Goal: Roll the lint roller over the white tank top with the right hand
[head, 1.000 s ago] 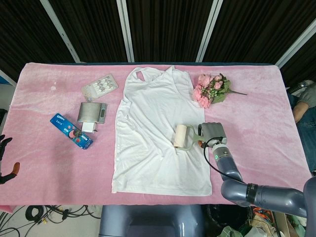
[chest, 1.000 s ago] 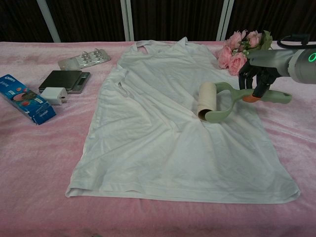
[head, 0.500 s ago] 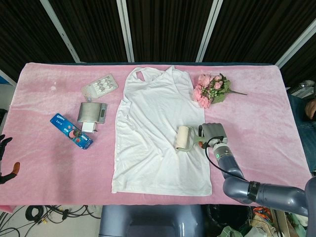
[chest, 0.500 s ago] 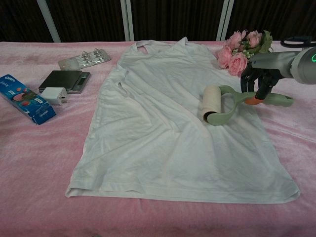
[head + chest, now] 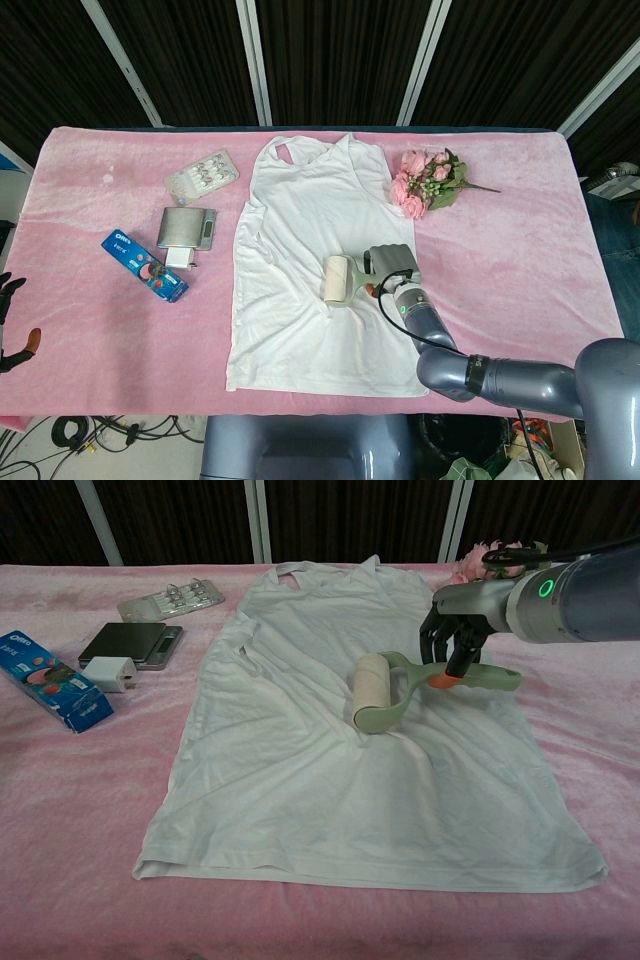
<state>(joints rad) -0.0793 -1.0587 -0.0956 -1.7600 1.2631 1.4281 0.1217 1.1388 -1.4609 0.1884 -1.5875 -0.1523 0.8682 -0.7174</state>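
1. Head view: the white tank top (image 5: pixel 320 280) is seen spread flat at the centre of the frame on the pink-covered bench (image 5: pixel 520 250), neckline toward the top of the picture.
2. The lint roller (image 5: pixel 345 280) is shown lying on the middle of the garment, its pale paper drum to the left and its green handle pointing right.
3. The right hand (image 5: pixel 392 268) is closed around the handle; in the chest view its dark fingers (image 5: pixel 447 640) and orange-tipped thumb are wrapped over the green grip, so the roller (image 5: pixel 385 688) is firmly held.
4. Wrinkles are visible in the fabric around and below the drum in the chest view.
5. The left hand (image 5: pixel 8 320) is seen at the lower left edge of the head view, off the bench, holding nothing, its fingers apart.
6. Bystanding objects are marked: a bouquet (image 5: pixel 428 182) to the upper right of the garment; a blister pack (image 5: pixel 202 175), a small scale (image 5: pixel 186 227) and a blue box (image 5: pixel 143 265) to its left.
7. Progress is judged as mid-task: the drum is in contact with the mid-section, while the lower hem and the upper chest appear still to be rolled.
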